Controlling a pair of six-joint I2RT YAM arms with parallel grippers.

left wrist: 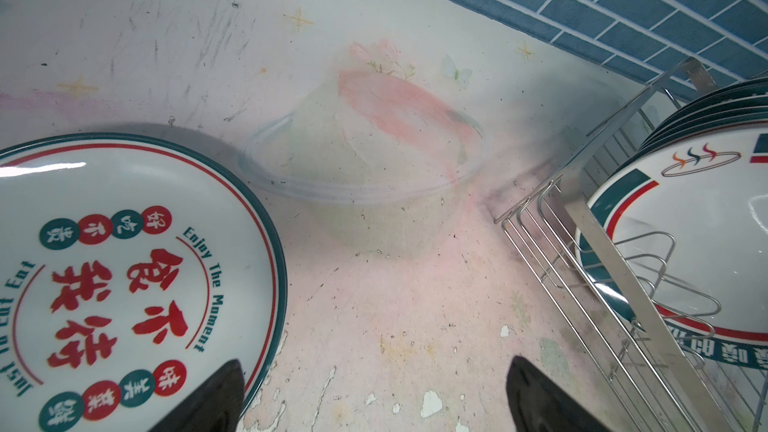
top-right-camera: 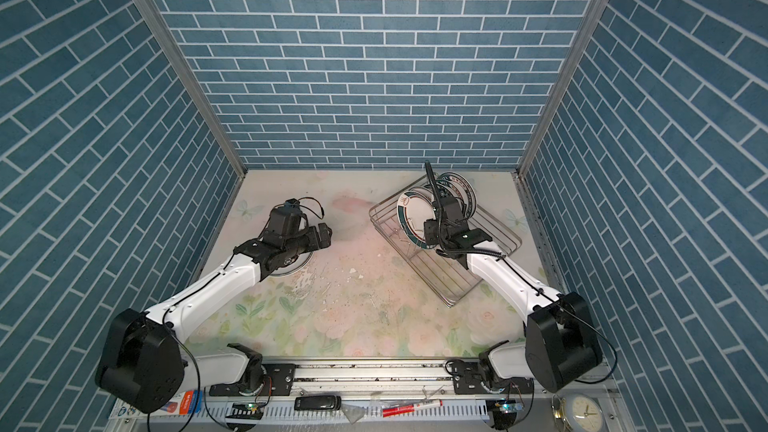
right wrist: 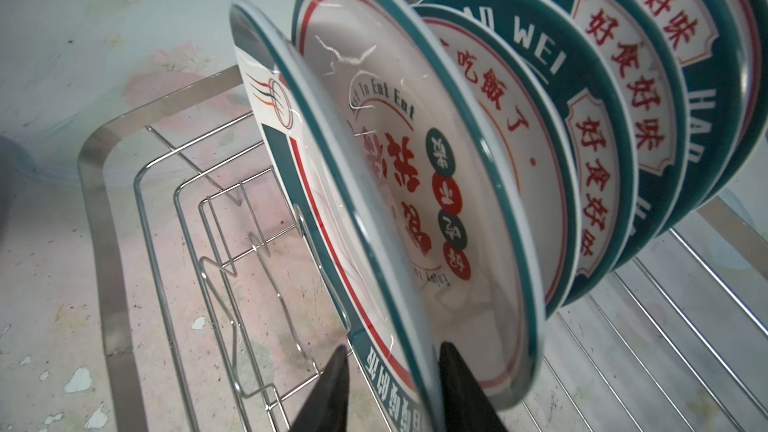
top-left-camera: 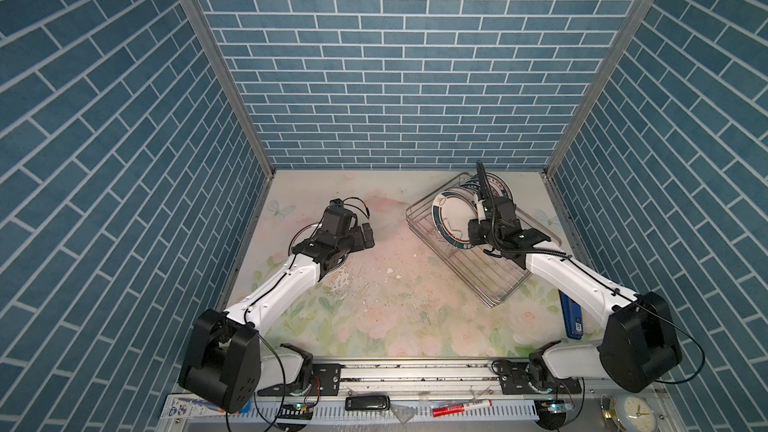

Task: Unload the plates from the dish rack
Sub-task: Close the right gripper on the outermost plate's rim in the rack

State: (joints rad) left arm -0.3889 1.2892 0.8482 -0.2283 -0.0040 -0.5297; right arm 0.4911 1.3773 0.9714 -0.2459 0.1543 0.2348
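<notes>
**At the dish rack: R jaws astride front plate**

On the bench (top-left-camera: 395, 284), far right, the dish rack (top-left-camera: 494, 280) holds several plates (right wrist: 602, 118) upright in a row. R jaws sit either side of the front plate (right wrist: 291, 139) rim; can't tell if clamped. At left, a lone plate (left wrist: 124, 263) w/ red characters lies flat. L jaws hang over its edge, wide open, empty.

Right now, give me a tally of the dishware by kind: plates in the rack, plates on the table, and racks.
Racked plates: about 7, rear ones overlap
Unloaded plates, on the table: 1
Dish racks: 1
Total: about 9
</notes>
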